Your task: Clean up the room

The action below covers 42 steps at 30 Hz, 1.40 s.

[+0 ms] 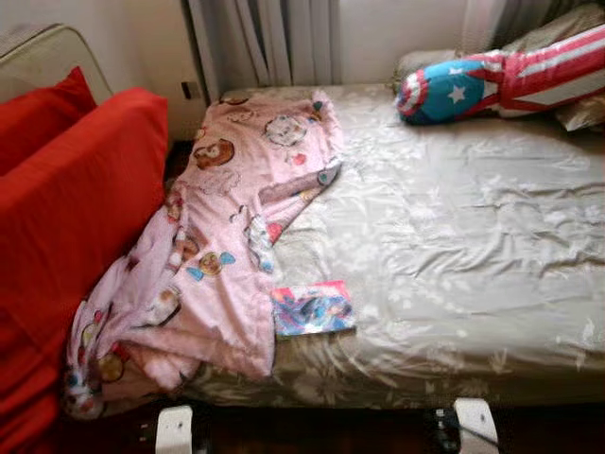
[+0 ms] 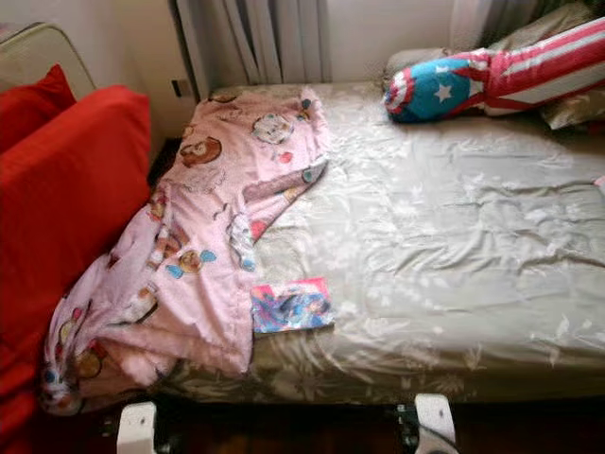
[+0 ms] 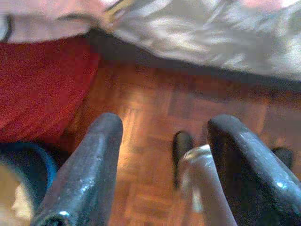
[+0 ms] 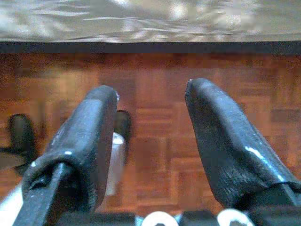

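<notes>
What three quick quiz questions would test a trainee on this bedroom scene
1. True or false: the pink blanket hangs over the bed's near left corner.
2. What lies flat on the bed beside the blanket's edge? A) a colourful book B) a shoe C) a cup
3. Are the left claw and right claw open or shut?

Key
1. True.
2. A, the colourful book.
3. Both open, empty, hanging over the wooden floor.
</notes>
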Motion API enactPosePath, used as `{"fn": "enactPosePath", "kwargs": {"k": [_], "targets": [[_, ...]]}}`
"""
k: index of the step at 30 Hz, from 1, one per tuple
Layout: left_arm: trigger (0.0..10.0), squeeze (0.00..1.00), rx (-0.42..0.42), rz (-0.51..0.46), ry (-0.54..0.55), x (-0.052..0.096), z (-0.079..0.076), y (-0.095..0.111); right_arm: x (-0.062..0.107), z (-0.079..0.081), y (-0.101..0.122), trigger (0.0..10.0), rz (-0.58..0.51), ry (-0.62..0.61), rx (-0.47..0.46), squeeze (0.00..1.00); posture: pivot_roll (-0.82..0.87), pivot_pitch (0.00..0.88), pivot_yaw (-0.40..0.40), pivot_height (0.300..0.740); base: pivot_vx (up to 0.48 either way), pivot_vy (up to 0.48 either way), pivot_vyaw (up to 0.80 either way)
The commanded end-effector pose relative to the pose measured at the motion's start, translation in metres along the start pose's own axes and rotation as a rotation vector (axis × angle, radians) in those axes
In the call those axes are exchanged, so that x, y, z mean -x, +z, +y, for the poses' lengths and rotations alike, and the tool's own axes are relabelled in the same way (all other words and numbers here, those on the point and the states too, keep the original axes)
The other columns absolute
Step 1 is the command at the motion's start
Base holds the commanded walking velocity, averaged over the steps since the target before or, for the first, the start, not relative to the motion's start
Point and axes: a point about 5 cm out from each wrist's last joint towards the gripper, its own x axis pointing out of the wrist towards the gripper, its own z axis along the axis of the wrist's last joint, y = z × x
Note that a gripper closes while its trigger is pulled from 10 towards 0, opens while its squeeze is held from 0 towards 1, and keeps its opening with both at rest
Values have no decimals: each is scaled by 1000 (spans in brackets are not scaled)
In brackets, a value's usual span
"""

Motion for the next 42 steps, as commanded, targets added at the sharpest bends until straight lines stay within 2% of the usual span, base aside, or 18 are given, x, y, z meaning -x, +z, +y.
{"fn": "enactPosePath", "kwargs": {"k": [1,13,17,23,29,33,38,42], "targets": [[10000,0,2,21,10,2,1,-6,1,-1,-5,10000,18,-1,2,0,-77,117,35,740,0,0,0],[10000,0,34,4,-10,0,-2,-1,1,0,-3,10000,14,3,24,0,-72,125,31,740,0,0,0],[10000,0,36,-2,-10,0,-3,0,0,1,1,10000,-18,24,31,0,-70,132,30,740,0,0,800],[10000,0,23,-3,-5,0,-3,0,0,1,0,10000,-12,17,21,0,-69,138,29,740,277,0,755],[10000,0,25,-3,-9,0,-4,0,0,-3,4,10000,-23,6,1,0,-72,140,29,740,307,0,0],[10000,0,28,-5,-10,0,-4,0,0,-4,5,10000,-21,10,30,0,-71,141,27,740,306,0,0],[10000,0,28,-3,-10,0,-4,0,0,-2,6,10000,-32,31,41,0,-71,142,27,740,301,0,745],[10000,0,28,-19,-11,0,-5,2,0,-2,5,10000,-29,35,13,0,-75,145,26,740,133,0,525]]}}
